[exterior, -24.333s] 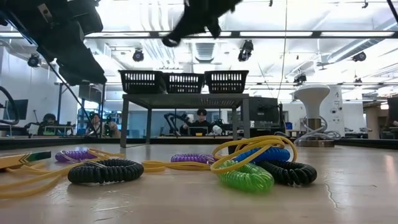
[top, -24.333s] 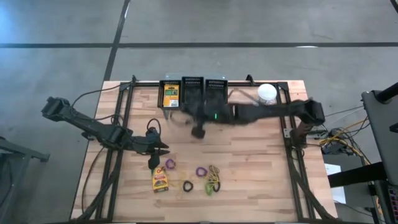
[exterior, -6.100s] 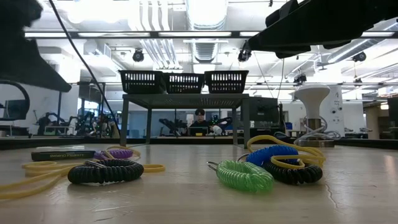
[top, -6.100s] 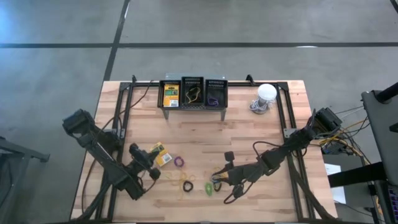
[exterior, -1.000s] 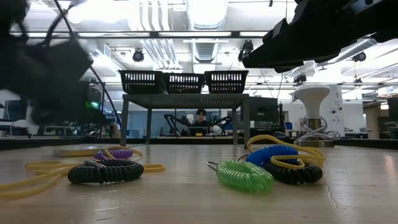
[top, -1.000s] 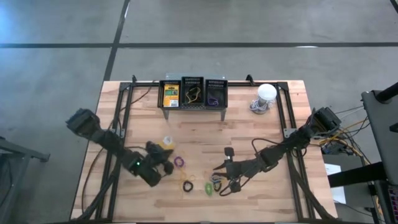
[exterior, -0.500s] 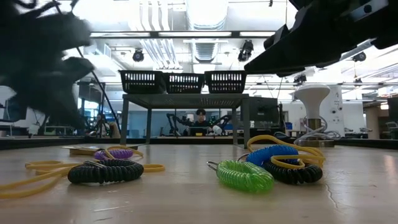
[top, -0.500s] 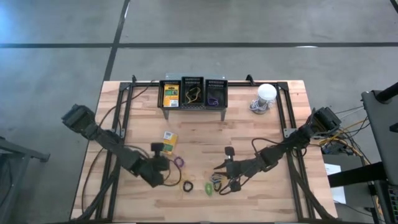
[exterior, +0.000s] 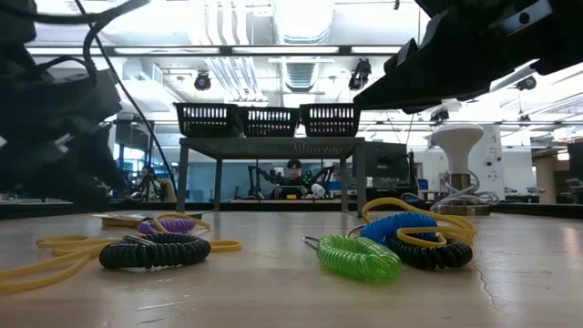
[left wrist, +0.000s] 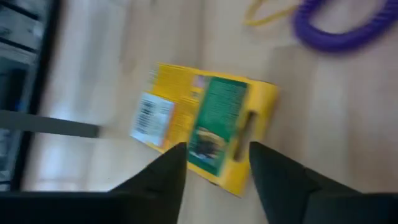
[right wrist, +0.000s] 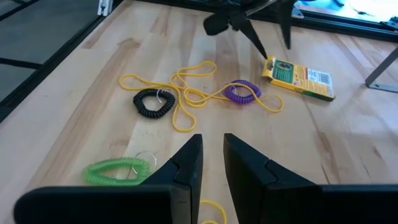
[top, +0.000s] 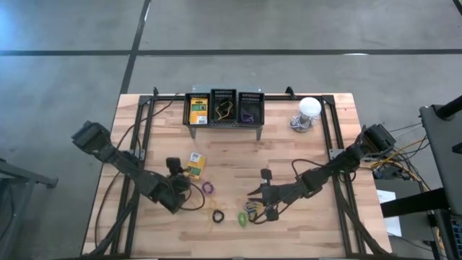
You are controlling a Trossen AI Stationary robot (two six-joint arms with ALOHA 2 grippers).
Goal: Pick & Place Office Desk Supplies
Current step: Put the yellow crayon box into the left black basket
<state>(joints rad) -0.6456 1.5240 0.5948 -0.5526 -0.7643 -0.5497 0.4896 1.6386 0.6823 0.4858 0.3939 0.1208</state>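
Both arms are dark, nearly black, built of slim tube-like links joined by chunkier blocks at the joints. The left arm (top: 123,163) ends in a bulky boxy wrist with black cable looping loosely beside it. The right arm (top: 336,170) is a long thin run of links, also trailing a black cable (a curl shows near its wrist). Each pincer has two matte black fingers (right wrist: 186,171) with flat, angular faces; what may be a small green light cannot be confirmed.
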